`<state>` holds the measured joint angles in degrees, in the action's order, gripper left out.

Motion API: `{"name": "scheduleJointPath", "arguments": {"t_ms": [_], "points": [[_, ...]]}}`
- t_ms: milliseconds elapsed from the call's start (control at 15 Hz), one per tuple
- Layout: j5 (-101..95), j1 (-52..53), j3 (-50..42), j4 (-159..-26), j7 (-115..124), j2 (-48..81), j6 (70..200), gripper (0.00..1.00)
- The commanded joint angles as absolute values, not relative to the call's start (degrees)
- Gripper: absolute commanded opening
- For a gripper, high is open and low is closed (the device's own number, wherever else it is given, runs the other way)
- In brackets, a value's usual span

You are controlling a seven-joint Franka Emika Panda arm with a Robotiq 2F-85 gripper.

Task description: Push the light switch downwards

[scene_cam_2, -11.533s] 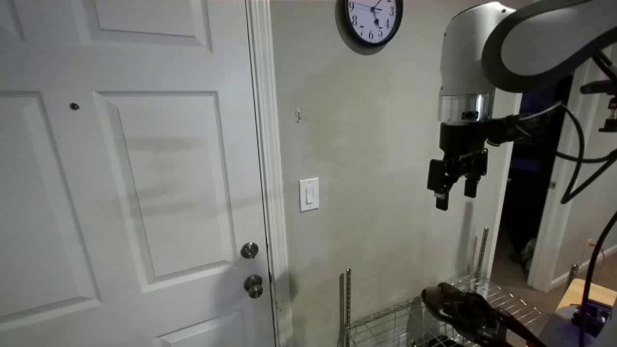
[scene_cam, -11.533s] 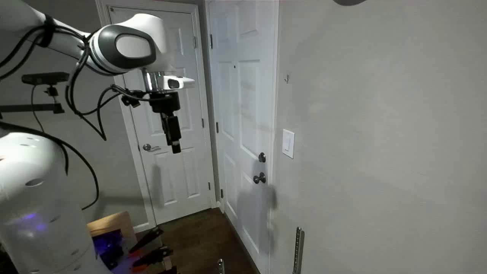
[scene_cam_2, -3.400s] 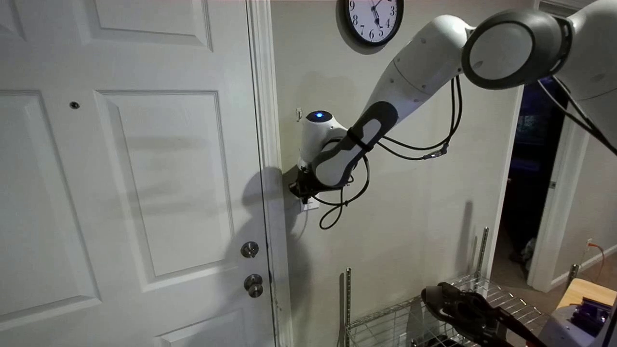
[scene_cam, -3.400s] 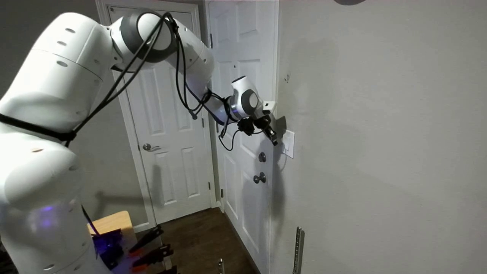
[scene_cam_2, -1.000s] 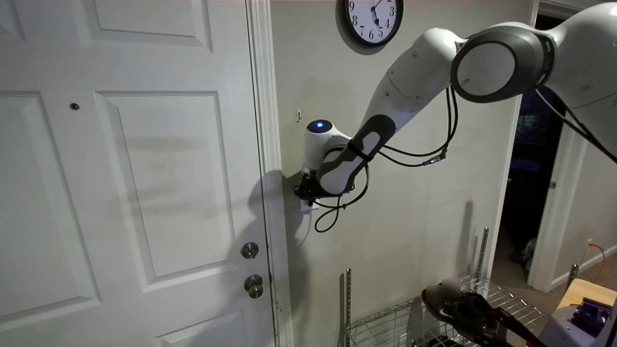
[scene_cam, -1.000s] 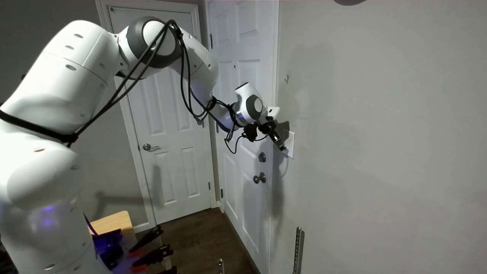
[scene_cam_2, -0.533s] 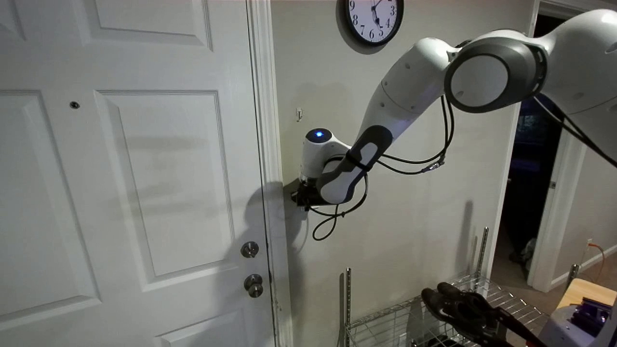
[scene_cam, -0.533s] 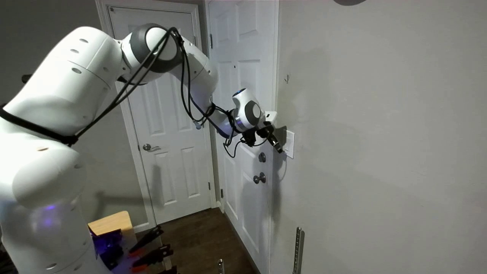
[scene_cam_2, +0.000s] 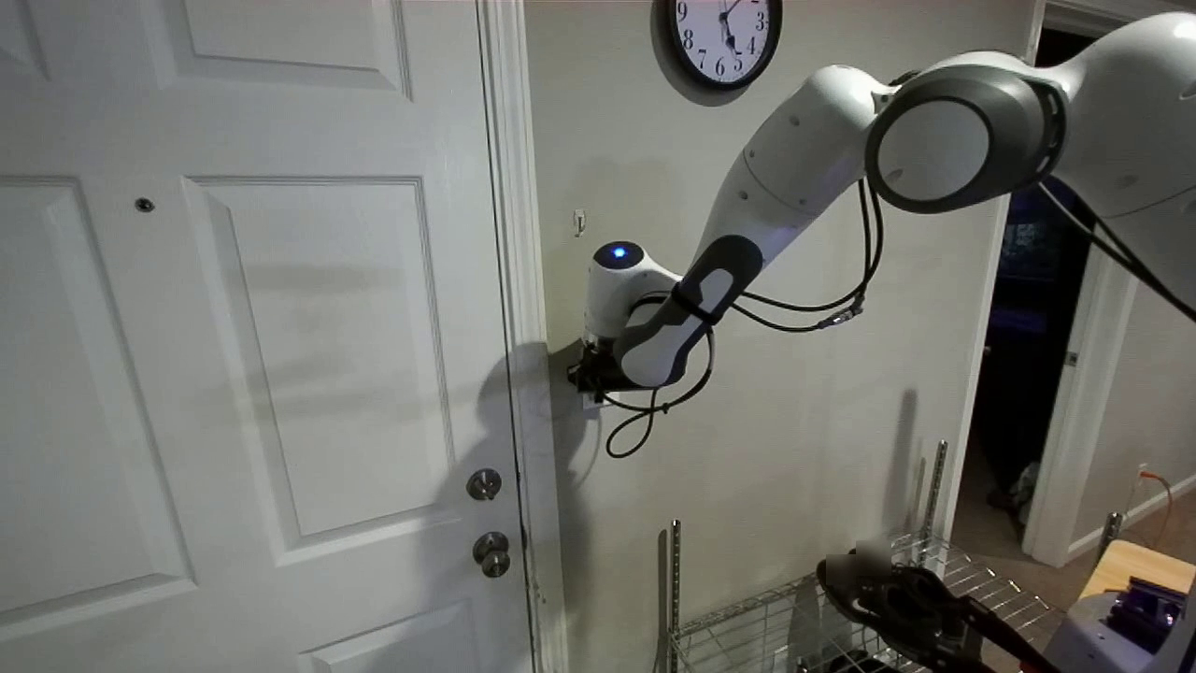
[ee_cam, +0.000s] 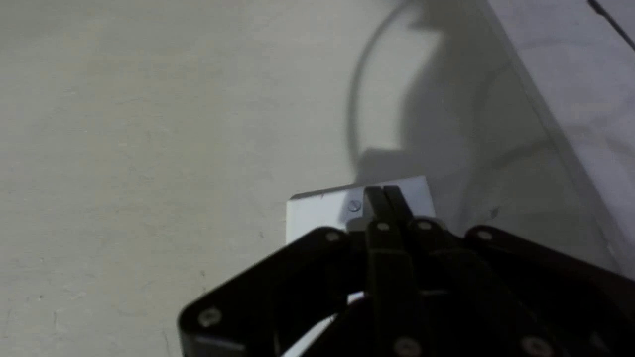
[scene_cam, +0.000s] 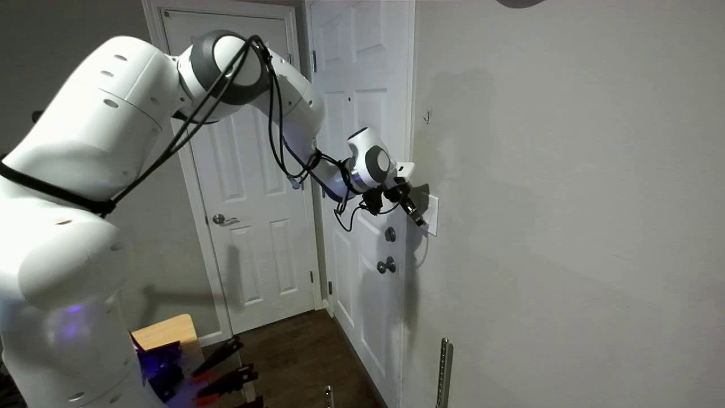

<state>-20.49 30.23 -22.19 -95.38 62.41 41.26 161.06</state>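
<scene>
The light switch, a white upright wall plate [scene_cam: 433, 215], shows beside my gripper [scene_cam: 421, 222] in an exterior view. My arm covers most of that plate [scene_cam_2: 590, 403] in another exterior view, with a low strip left showing. In the wrist view my black gripper [ee_cam: 383, 189] is shut, its two fingertips together and nothing between them. They lie across the end of the plate [ee_cam: 315, 218] by a screw [ee_cam: 353, 206]. The fingers hide the toggle. Whether the tips touch the plate or hover just off it, I cannot tell.
A white door [scene_cam_2: 308, 374] with a deadbolt [scene_cam_2: 484, 484] and round knob [scene_cam_2: 491, 555] stands beside the switch. A small hook [scene_cam_2: 579, 222] and a clock [scene_cam_2: 721, 37] are higher on the wall. Below, a wire shelf [scene_cam_2: 747, 617] carries a black object [scene_cam_2: 920, 608].
Half a second ago the gripper had dropped slightly and drawn back from the plate. Now it has come up and in again, close to where it was a second ago. It stays shut.
</scene>
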Motion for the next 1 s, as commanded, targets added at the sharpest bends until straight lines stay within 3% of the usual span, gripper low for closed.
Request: {"name": "scheduleJointPath", "arguments": {"t_ms": [0,933], "points": [[-21.24,31.59,-23.57,-97.42,65.02,38.73,158.81,0.02],[-26.97,36.80,-30.72,-95.48,74.63,42.58,159.66,0.02]]}}
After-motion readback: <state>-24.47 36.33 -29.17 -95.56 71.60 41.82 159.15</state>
